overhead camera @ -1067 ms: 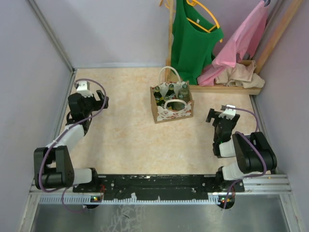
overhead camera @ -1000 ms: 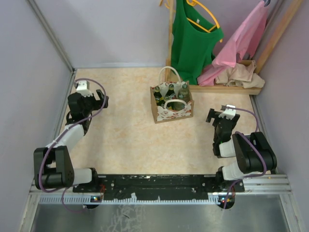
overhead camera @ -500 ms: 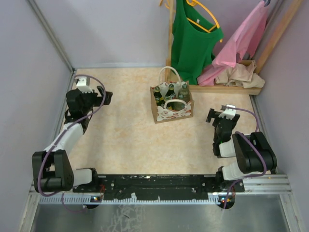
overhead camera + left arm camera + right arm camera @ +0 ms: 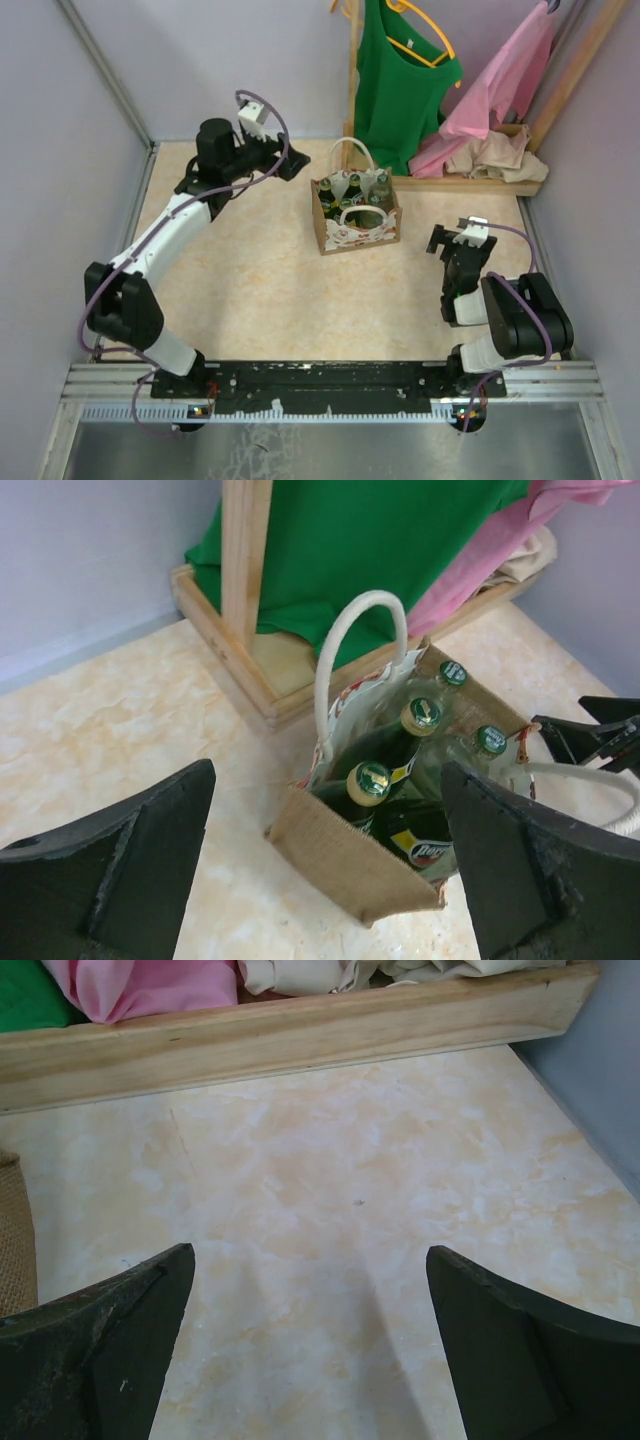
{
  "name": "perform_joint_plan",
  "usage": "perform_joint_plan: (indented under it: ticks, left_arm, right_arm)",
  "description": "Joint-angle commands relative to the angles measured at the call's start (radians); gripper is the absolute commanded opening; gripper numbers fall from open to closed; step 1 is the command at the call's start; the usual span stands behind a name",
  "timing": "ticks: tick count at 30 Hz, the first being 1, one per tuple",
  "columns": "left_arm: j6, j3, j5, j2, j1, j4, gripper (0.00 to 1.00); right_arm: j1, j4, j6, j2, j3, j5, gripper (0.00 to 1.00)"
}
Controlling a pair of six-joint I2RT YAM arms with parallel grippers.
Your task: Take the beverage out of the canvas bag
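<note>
The canvas bag [image 4: 356,228] stands upright on the beige table, tan burlap with white loop handles [image 4: 360,640] and a white red-printed side. Several green glass beverage bottles [image 4: 352,191] stand inside, capped necks [image 4: 370,781] poking out. My left gripper [image 4: 291,160] hangs open, up and to the left of the bag, apart from it. In the left wrist view its open jaws [image 4: 325,775] frame the bag's burlap end [image 4: 350,855]. My right gripper [image 4: 450,238] rests open to the right of the bag, with only bare table between its jaws [image 4: 308,1252].
A wooden clothes rack base [image 4: 470,183] lies right behind the bag, holding a green shirt [image 4: 405,80], a pink garment [image 4: 500,85] and beige cloth [image 4: 492,155]. Grey walls close in left, back and right. The bag's edge [image 4: 14,1240] shows at the right wrist view's left.
My left arm has swung from the far left side up and rightward, stretching towards the bag with its jaws still open. The right arm and the bag have not moved.
</note>
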Motion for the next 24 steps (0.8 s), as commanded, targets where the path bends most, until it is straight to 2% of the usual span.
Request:
perform_joint_plan:
  ticks: [1, 4, 9, 13, 19, 24]
  left_arm:
    - [0.031, 0.120, 0.064, 0.096, -0.047, -0.142, 1.00]
    - [0.039, 0.127, 0.052, 0.126, -0.091, -0.144, 1.00]
    - [-0.008, 0.120, 0.096, 0.153, -0.102, -0.088, 1.00]
    - [0.044, 0.103, 0.099, 0.144, -0.135, -0.066, 1.00]
    - [0.154, 0.095, -0.086, 0.147, -0.189, -0.077, 0.98]
    - [0.239, 0.105, -0.219, 0.183, -0.225, -0.059, 0.75]
  right_arm:
    - [-0.001, 0.046, 0.002, -0.017, 0.020, 0.004, 0.99]
    - [-0.001, 0.046, 0.002, -0.017, 0.020, 0.003, 0.99]
    - [-0.002, 0.046, 0.003, -0.017, 0.020, 0.003, 0.99]
    - [-0.001, 0.046, 0.002, -0.017, 0.020, 0.003, 0.99]
    - [-0.001, 0.046, 0.002, -0.017, 0.020, 0.004, 0.99]
    - [-0.001, 0.046, 0.002, -0.016, 0.020, 0.004, 0.99]
